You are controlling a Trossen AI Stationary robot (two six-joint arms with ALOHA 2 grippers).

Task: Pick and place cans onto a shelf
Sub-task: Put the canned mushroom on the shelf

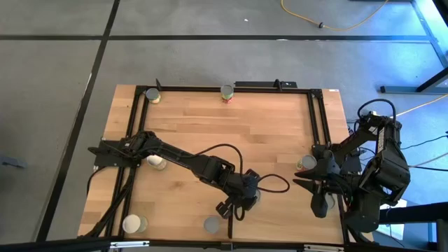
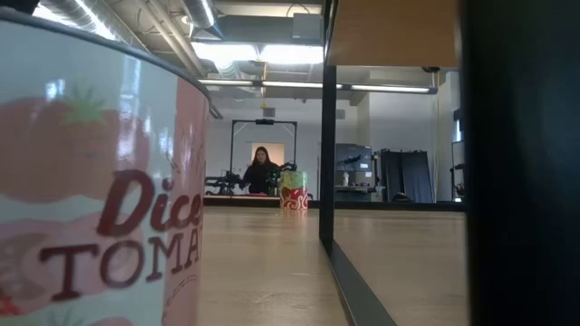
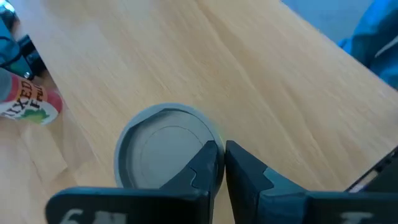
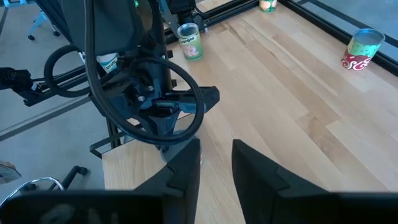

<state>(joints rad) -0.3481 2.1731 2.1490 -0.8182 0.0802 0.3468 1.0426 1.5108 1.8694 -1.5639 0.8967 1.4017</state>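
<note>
My left claw [image 3: 224,163], narrow, sits beside a grey-topped can [image 3: 163,152]; I should widen and straddle it squarely. Right claw [image 4: 216,163] waits, parted.

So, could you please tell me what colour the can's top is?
Grey metal, clearest in the left wrist view: can.

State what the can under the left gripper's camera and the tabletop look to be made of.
The can: probably metal, since its grey top has a matte sheen, stamped rings and a raised rim. The tabletop: light wood, apparently joined strips, with visible grain, seams between boards and a smooth satin finish.
</note>
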